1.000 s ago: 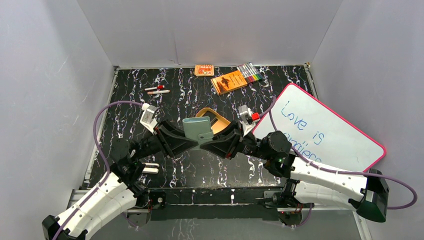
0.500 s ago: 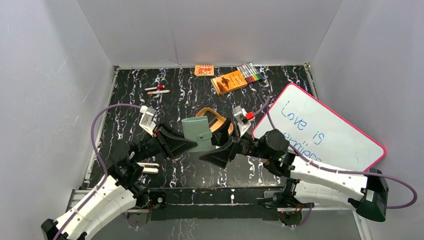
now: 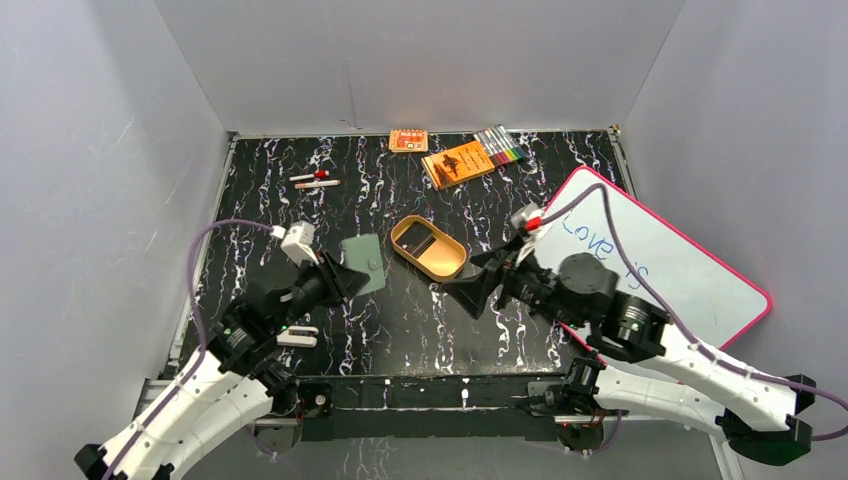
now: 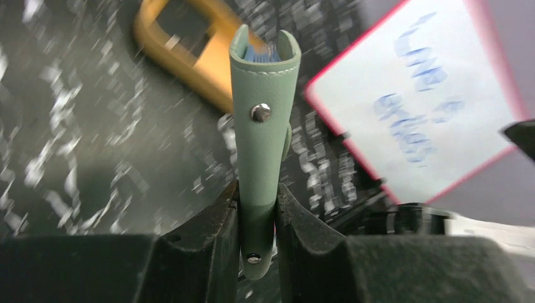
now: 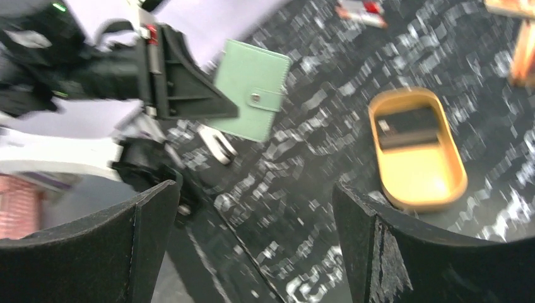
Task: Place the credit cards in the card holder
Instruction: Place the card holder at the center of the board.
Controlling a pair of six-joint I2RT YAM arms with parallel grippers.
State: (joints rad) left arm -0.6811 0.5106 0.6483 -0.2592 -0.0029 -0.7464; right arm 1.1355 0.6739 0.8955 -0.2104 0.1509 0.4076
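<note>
Pinched the folded card holder (image 4: 262, 126) edge-on in the left gripper (image 4: 257, 196), above the table. Found the right gripper (image 5: 252, 221) wide open and empty, near the tan tray (image 5: 424, 173) holding a dark credit card (image 5: 409, 131). Judged that card light, stiff and slick, best taken by its long edges.

Counter (image 3: 400, 330): black, white marble veining. Tray (image 3: 441, 272): orange-tan, with dark grey credit card (image 3: 424, 243) inside. Card holder (image 3: 362, 262), left of tray: sage green, silver snap, pale blue lining. Whiteboard (image 3: 690, 280), right of tray: white, pink border, blue writing. Behind tray: orange booklet (image 3: 459, 163), multicoloured markers (image 3: 500, 147). Left claw (image 4: 257, 189), right claw (image 5: 252, 189): black.
</note>
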